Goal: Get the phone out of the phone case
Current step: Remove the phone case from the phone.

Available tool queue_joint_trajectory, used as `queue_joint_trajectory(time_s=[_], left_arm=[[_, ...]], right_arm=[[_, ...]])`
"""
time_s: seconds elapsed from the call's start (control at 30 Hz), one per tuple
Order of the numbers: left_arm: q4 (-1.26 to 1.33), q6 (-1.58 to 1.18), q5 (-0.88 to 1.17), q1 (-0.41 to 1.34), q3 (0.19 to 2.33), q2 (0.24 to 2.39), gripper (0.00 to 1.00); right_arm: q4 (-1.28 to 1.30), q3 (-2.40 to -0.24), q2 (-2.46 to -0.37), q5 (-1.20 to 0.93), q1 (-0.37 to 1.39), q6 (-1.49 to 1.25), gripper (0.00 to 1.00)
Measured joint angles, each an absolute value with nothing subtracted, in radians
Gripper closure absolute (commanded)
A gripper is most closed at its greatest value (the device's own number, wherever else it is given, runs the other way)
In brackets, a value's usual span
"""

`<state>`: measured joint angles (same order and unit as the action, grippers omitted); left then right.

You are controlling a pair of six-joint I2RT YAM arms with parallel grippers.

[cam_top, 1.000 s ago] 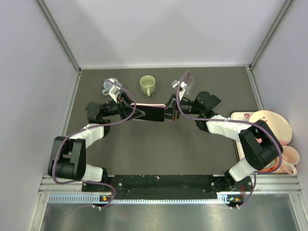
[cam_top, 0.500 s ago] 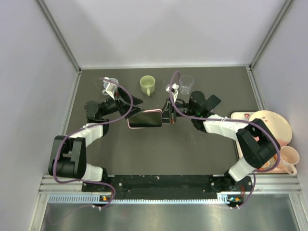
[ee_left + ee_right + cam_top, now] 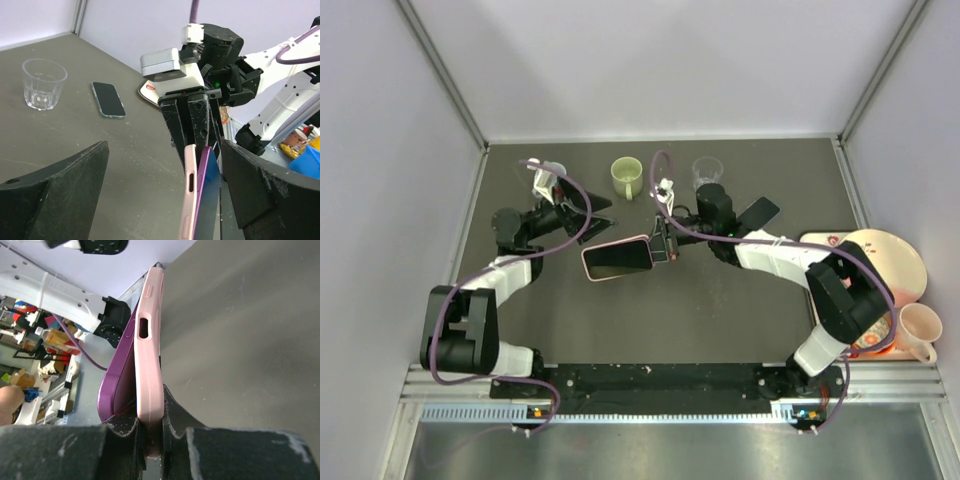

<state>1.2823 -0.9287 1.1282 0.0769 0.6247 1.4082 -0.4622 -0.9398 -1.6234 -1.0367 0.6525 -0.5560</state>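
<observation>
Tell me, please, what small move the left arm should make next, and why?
Probably keep the left gripper open and bring it down and round to the purple phone's free edge. The right gripper clamps the pink case at the other end, and the phone already stands partly lifted off the case, leaving a gap to work on.

Your dark worktop (image 3: 720,310) carries a green mug (image 3: 626,177) between a left cup (image 3: 553,171) and a right cup (image 3: 707,172), plus a flat phone (image 3: 757,212) and a tray (image 3: 817,241).
</observation>
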Motion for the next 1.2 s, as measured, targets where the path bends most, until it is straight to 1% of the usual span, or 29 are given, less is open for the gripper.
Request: queue_joint_trajectory(time_s=[0.1, 0.2, 0.47, 0.67, 0.9, 1.2], left_arm=[[1.238, -0.887, 1.128, 0.074, 0.625, 1.377, 0.01], [1.129, -0.804, 1.122, 0.073, 0.634, 1.317, 0.01], [0.76, -0.466, 1.057, 0.078, 0.719, 1.132, 0.01], [0.506, -0.196, 1.046, 0.103, 0.794, 1.084, 0.01], [0.239, 0.131, 0.975, 0.209, 0.823, 1.077, 0.01], [0.019, 0.428, 0.847, 0.356, 0.839, 1.077, 0.01]], right_arm=[[-0.379, -0.979, -1.637, -1.022, 0.653, -0.517, 1.0], [-0.308, -1.016, -1.655, -1.007, 0.652, -0.487, 1.0], [-0.202, -1.036, -1.681, -0.992, 0.645, -0.453, 1.0], [-0.192, -1.036, -1.681, -0.994, 0.617, -0.465, 1.0], [-0.16, -1.061, -1.681, -0.997, 0.601, -0.472, 1.0], [-0.131, -1.082, -1.685, -1.011, 0.599, -0.472, 1.0]])
